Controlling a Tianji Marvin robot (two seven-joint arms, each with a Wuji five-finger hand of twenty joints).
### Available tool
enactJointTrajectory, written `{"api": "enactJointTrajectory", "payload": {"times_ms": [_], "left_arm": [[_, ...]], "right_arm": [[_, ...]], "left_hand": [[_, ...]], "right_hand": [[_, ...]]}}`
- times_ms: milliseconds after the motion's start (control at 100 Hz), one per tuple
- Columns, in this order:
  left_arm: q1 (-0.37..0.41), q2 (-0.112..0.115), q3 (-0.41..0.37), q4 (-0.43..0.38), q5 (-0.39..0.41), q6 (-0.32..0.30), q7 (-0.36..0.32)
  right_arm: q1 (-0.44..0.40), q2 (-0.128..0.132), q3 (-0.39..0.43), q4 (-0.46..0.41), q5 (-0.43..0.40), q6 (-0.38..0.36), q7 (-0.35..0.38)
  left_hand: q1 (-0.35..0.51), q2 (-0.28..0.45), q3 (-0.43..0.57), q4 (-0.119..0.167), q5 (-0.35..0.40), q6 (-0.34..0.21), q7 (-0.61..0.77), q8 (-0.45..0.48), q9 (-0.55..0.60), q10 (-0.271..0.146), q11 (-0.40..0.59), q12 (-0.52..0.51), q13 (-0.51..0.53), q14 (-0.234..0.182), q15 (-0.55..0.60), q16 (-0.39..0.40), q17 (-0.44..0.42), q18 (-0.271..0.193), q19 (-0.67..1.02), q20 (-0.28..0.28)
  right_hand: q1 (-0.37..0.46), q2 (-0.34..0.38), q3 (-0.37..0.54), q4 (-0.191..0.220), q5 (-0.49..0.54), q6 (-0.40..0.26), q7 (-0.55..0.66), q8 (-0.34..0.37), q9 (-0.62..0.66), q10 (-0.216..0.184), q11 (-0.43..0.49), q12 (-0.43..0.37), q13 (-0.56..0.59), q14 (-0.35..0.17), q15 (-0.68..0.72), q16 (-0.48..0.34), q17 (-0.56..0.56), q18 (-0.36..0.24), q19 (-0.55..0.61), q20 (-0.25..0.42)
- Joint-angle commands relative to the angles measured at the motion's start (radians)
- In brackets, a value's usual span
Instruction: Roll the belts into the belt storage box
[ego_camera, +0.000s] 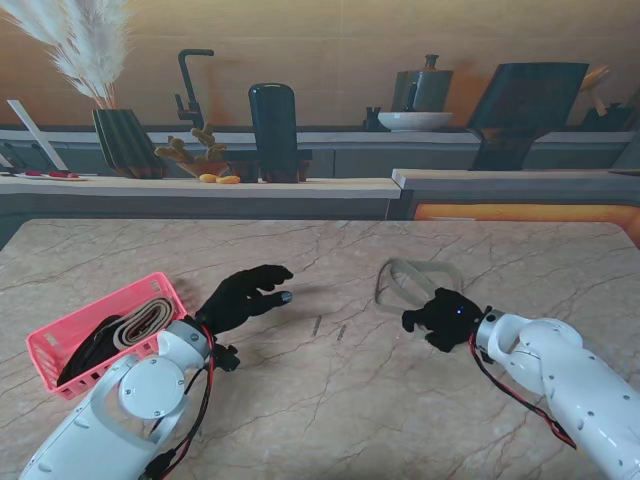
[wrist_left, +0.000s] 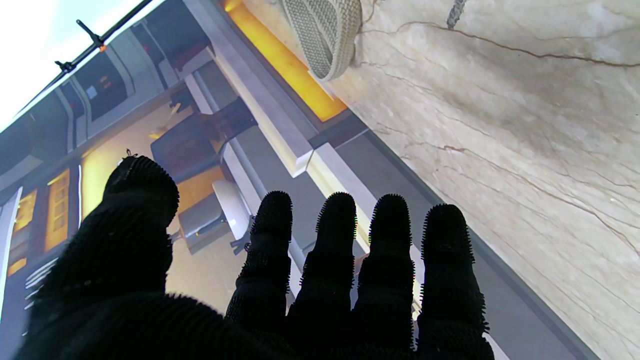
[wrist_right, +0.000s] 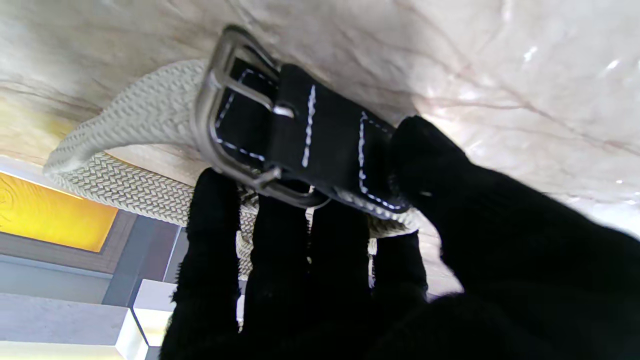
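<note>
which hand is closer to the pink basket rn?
Left. The left hand hovers open just right of the pink basket, with its arm alongside the basket. The right hand is far across the table, fingers still part open at the beige belt.

Your stand camera sits high behind the arms and looks down and forward over the beige marble table (ego_camera: 330, 400), with the kitchen counter at twelve o'clock. It takes in the pink plastic basket (ego_camera: 60, 345) at eight o'clock and the woven beige belt loop (ego_camera: 410, 280) at four o'clock.

Your left wrist camera looks along the black-gloved left hand (wrist_left: 280, 280) out across the table, picture inverted, from a moderate distance; it shares the beige belt loop (wrist_left: 325, 35) with the stand view.

Your right wrist camera sits very close, looking past the black-gloved right hand (wrist_right: 380, 260) at the belt's metal buckle (wrist_right: 240, 110), the same belt again.
</note>
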Motion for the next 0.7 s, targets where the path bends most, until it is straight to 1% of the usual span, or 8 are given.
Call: {"api": "enactJointTrajectory", "payload": {"times_ms": [0,80,210,300,380,460,560,690], "left_arm": [[0.004,-0.006,0.002,0.0,-0.003,0.003,0.003],[0.004,-0.007,0.001,0.001,-0.001,0.003,0.008],[0.004,-0.008,0.001,0.002,0.0,0.002,0.014],[0.006,-0.009,0.0,0.001,0.0,0.004,0.018],[0.006,-0.01,-0.001,0.001,0.001,0.003,0.022],[0.006,-0.011,-0.001,0.001,0.001,0.005,0.024],[0.007,-0.012,-0.001,0.0,-0.002,0.009,0.026],[0.007,-0.012,-0.002,0.0,-0.002,0.012,0.028]], "right_arm": [[-0.012,-0.007,-0.006,0.011,-0.015,-0.008,0.004],[-0.013,-0.006,-0.004,0.003,-0.018,-0.033,0.003],[-0.017,-0.009,0.0,-0.015,-0.014,-0.068,-0.005],[-0.02,-0.013,0.003,-0.03,-0.006,-0.091,-0.004],[-0.024,-0.017,0.006,-0.043,0.005,-0.105,-0.002],[-0.031,-0.023,0.013,-0.059,0.021,-0.111,0.01],[-0.04,-0.033,0.021,-0.072,0.058,-0.107,0.029],[-0.051,-0.047,0.024,-0.086,0.115,-0.085,0.061]], "left_hand": [[0.029,0.035,-0.031,0.04,0.011,-0.027,-0.019,0.014,0.028,-0.02,-0.005,0.01,0.022,-0.001,0.014,0.007,0.005,0.005,0.026,0.016],[0.032,0.036,-0.032,0.04,0.015,-0.028,-0.016,0.015,0.031,-0.024,-0.003,0.011,0.026,-0.001,0.017,0.009,0.006,0.006,0.03,0.018],[0.035,0.036,-0.032,0.04,0.018,-0.028,-0.013,0.017,0.04,-0.035,0.001,0.013,0.03,-0.004,0.02,0.011,0.007,0.007,0.036,0.02],[0.038,0.038,-0.031,0.04,0.021,-0.028,-0.01,0.018,0.047,-0.039,0.004,0.013,0.035,-0.006,0.023,0.012,0.008,0.006,0.039,0.021],[0.039,0.039,-0.032,0.04,0.023,-0.029,-0.008,0.018,0.048,-0.037,0.004,0.013,0.037,-0.004,0.024,0.013,0.008,0.008,0.042,0.022],[0.039,0.044,-0.033,0.039,0.025,-0.029,-0.006,0.019,0.05,-0.037,0.005,0.013,0.038,-0.006,0.026,0.014,0.009,0.007,0.045,0.022],[0.043,0.045,-0.033,0.039,0.028,-0.028,-0.004,0.019,0.05,-0.031,0.004,0.013,0.038,-0.004,0.028,0.014,0.008,0.009,0.047,0.022],[0.046,0.049,-0.035,0.039,0.034,-0.03,-0.002,0.02,0.051,-0.03,0.005,0.013,0.039,-0.004,0.029,0.015,0.007,0.01,0.049,0.022]], "right_hand": [[0.032,0.032,0.009,-0.034,0.086,0.028,0.089,-0.122,0.062,-0.041,-0.103,-0.055,0.035,-0.032,-0.023,-0.023,0.012,-0.018,0.049,-0.026],[0.019,0.041,0.004,-0.036,0.147,-0.063,0.151,-0.177,0.105,-0.032,-0.151,-0.074,0.064,-0.024,-0.039,-0.032,0.027,-0.009,0.066,-0.016],[0.015,0.038,0.01,-0.036,0.224,-0.189,0.198,-0.189,0.123,-0.007,-0.157,-0.08,0.083,-0.008,-0.037,-0.029,0.034,0.0,0.066,-0.014],[0.012,0.03,0.01,-0.037,0.253,-0.22,0.207,-0.191,0.131,-0.007,-0.152,-0.08,0.091,-0.007,-0.033,-0.025,0.033,0.011,0.063,-0.014],[-0.007,0.035,-0.002,-0.04,0.338,-0.26,0.225,-0.187,0.139,0.037,-0.112,-0.082,0.097,0.009,-0.008,-0.007,0.026,0.03,0.05,-0.013],[-0.023,0.023,-0.005,-0.04,0.388,-0.269,0.215,-0.192,0.131,0.057,-0.091,-0.082,0.084,0.021,0.013,0.011,0.01,0.04,0.038,-0.011],[-0.029,0.029,-0.01,-0.042,0.38,-0.269,0.201,-0.194,0.125,0.033,-0.086,-0.08,0.082,0.01,0.032,0.024,0.004,0.037,0.033,-0.008],[-0.019,-0.008,0.0,-0.037,0.27,-0.182,0.15,-0.187,0.137,0.002,-0.113,-0.09,0.087,-0.01,0.021,0.022,0.005,0.024,0.026,0.002]]}}
